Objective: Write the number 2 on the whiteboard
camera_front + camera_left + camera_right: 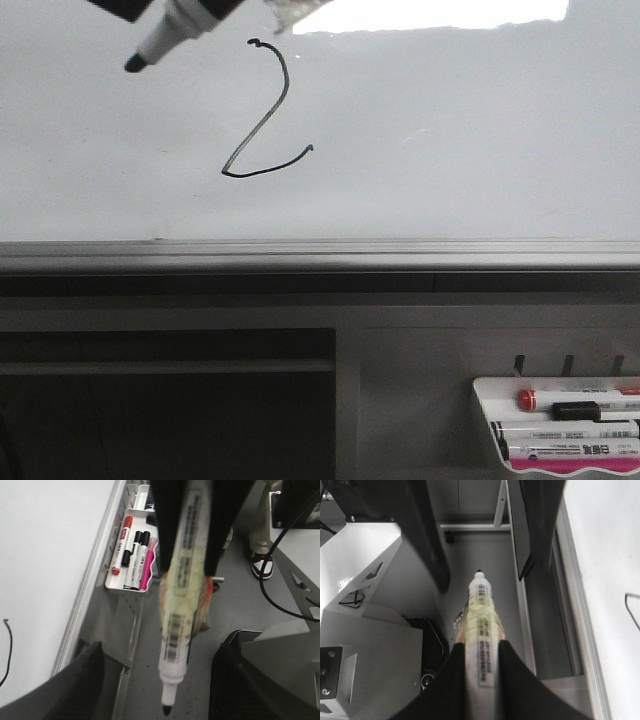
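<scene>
The number 2 (240,175) is a thin black line on the whiteboard (450,130). Parts of the line also show in the left wrist view (9,645) and the right wrist view (633,607). My right gripper (481,665) is shut on the barrel of a white marker (480,610) wrapped in yellowish tape. In the front view the marker (165,38) is at the top left, its black tip up and left of the 2 and apart from the line. My left gripper (160,680) is open, its fingers spread wide on either side of the marker's tip (166,709).
A grey metal rail (320,255) runs along the board's lower edge. A white marker tray (482,405) with several markers hangs below it at the right; it also shows in the left wrist view (114,584). A person's shoe (262,565) is on the floor.
</scene>
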You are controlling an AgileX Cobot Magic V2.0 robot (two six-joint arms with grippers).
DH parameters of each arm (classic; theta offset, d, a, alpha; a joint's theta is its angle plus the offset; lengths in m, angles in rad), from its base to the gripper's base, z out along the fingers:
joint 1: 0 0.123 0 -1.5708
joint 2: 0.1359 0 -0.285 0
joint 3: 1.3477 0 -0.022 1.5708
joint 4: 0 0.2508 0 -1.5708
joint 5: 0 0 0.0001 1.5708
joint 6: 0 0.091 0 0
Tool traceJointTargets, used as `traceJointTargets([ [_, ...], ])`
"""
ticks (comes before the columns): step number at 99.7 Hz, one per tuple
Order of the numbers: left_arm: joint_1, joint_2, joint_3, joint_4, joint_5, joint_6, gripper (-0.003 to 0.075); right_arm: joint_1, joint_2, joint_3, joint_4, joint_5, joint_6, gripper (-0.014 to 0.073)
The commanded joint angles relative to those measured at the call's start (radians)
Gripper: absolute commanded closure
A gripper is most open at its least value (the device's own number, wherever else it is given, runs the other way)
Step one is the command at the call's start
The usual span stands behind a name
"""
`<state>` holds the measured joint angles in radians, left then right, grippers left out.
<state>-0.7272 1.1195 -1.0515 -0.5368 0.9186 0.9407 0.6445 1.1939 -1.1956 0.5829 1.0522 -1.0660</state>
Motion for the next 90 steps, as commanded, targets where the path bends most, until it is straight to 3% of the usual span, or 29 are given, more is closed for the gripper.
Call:
traceJointTargets([
  [1, -0.026, 0.006, -0.045, -0.039, -0.047, 0.001, 0.028, 0.008, -0.024, -0.027, 0.021, -0.056, -0.014, 0.0668],
  [29, -0.026, 0.016, -0.045, -0.038, -0.051, 0.004, 0.0299, 0.008, -0.024, -0.027, 0.014, -0.088, -0.014, 0.0668],
  [61, -0.026, 0.016, -0.045, -0.038, -0.053, 0.004, 0.0601, 0.008, -0.024, -0.027, 0.014, -0.1, -0.014, 0.0661],
  [74, -0.026, 0.016, -0.045, -0.038, -0.053, 0.004, 0.069, 0.008, -0.024, -0.027, 0.012, -0.096, -0.014, 0.0581],
  [90, -0.026, 0.016, -0.045, -0.019, -0.053, 0.004, 0.074, -0.002, -0.024, -0.027, -0.001, -0.096, -0.006, 0.0384],
])
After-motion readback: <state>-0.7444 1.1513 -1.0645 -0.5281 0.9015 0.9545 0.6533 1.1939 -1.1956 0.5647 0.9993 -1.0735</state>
